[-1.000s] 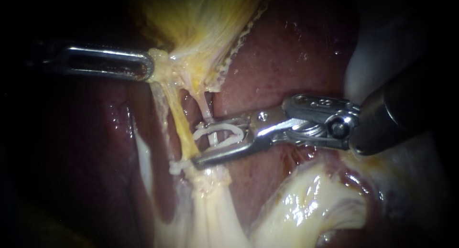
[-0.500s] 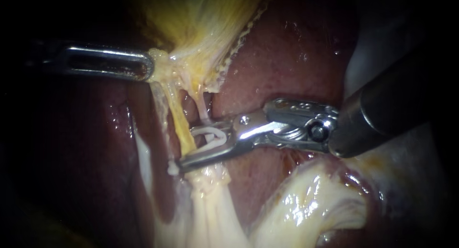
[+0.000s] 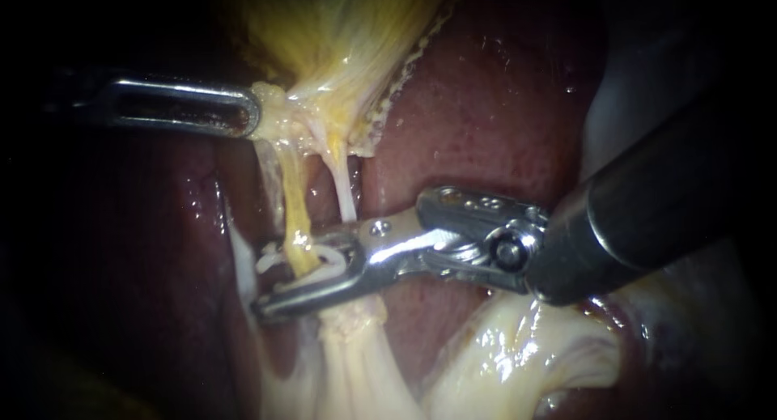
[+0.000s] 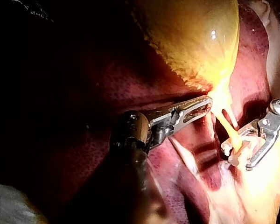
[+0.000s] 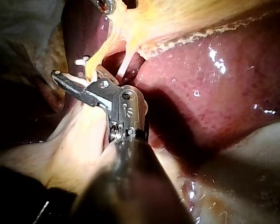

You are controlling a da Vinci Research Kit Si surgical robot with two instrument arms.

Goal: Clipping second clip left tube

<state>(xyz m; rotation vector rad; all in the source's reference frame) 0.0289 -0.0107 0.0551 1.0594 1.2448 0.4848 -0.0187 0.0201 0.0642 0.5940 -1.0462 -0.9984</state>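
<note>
Half-open right claw grips clip astride left tube

Gallbladder: yellow, at 12 o'clock. Liver: dark red, wet, 1 to 3 o'clock. Thin pale tube: descends from gallbladder, centre. Pale glistening tissue: 5 o'clock.

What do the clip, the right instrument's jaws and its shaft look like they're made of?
The clip is white and matte with no metallic glint, so probably plastic. The right instrument has silvery, polished jaws with sharp highlights, which looks like steel or a similar metal. Its shaft is dark and smooth with a dull sheen; whether that is coated metal or plastic, the look leaves open.
</note>
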